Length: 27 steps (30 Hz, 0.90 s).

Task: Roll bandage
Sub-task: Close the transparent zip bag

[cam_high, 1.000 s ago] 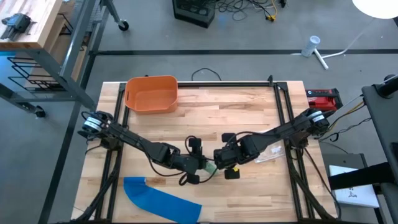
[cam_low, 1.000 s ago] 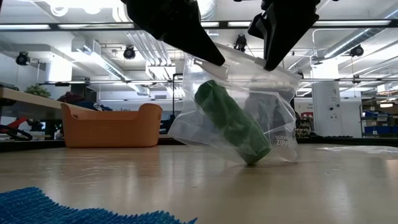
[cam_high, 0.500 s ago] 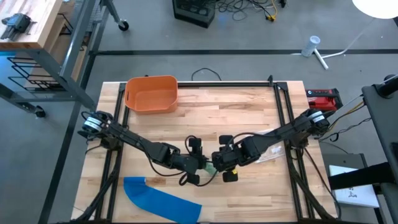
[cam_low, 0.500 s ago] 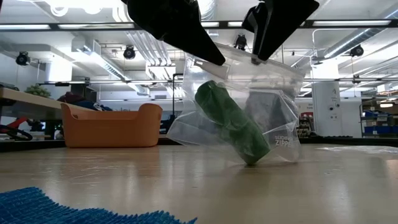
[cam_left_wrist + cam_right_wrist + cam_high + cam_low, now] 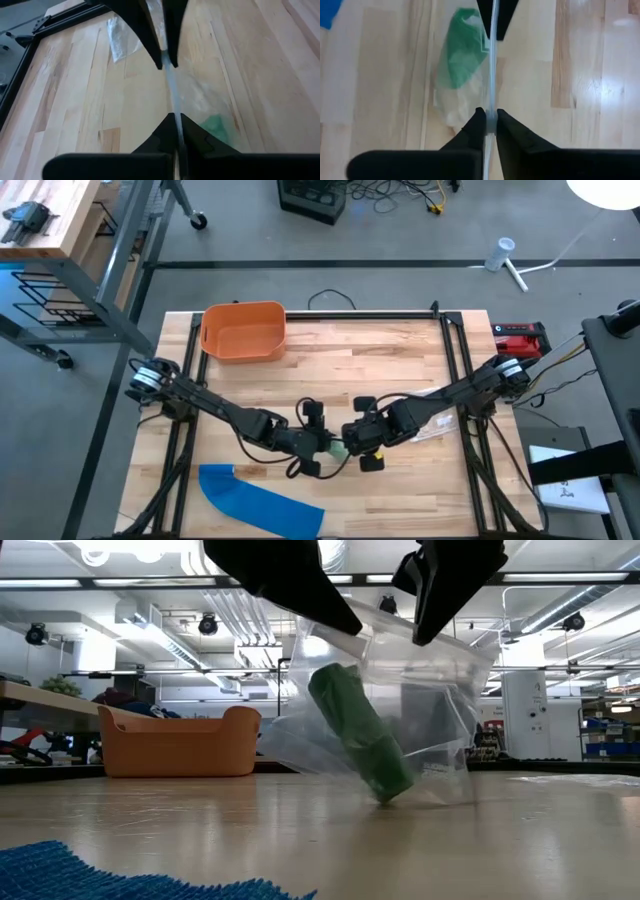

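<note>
Both grippers, left & right, clamp the top edge of a clear bag w/ green bandage roll inside, mid-bench.

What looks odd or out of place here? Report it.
The green bandage roll sits tilted inside a clear zip bag, which hangs over the table, pinched at its top edge by the left gripper and the right gripper. Nothing looks spilled or damaged.

My left gripper and right gripper meet over the green roll at the table centre, near an orange bin.
</note>
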Motion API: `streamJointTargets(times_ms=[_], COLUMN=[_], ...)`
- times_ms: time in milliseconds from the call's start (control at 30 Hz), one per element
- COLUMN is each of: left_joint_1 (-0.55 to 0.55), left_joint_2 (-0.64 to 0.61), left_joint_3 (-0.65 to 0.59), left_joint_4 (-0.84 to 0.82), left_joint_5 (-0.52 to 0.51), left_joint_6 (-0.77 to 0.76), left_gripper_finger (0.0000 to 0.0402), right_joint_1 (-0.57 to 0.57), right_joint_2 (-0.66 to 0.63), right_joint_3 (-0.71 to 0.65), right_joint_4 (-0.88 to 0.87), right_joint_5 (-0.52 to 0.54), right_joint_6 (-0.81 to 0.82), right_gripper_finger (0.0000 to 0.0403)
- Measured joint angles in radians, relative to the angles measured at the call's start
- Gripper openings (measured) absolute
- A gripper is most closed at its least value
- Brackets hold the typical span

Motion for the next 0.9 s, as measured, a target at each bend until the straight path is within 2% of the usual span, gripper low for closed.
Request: streamJointTargets(times_ms=[333,667,900], left_joint_1=[-0.008,-0.009,-0.009], left_joint_2=[-0.013,-0.013,-0.013], left_joint_3=[0.000,0.000,0.000], left_joint_4=[-0.015,-0.030,-0.029], left_joint_5=[-0.001,-0.001,-0.001], left_joint_6=[0.003,0.004,0.003], left_gripper_finger=[0.0000,0.0000,0.0000], right_joint_1=[0.006,0.019,0.020], right_joint_2=[-0.001,-0.001,-0.001], right_joint_3=[0.004,0.022,0.027], right_joint_4=[-0.080,-0.102,-0.090], right_joint_5=[-0.006,-0.012,-0.014], right_joint_6=[0.031,0.047,0.064], right_gripper_finger=[0.0046,0.0003,0.0037])
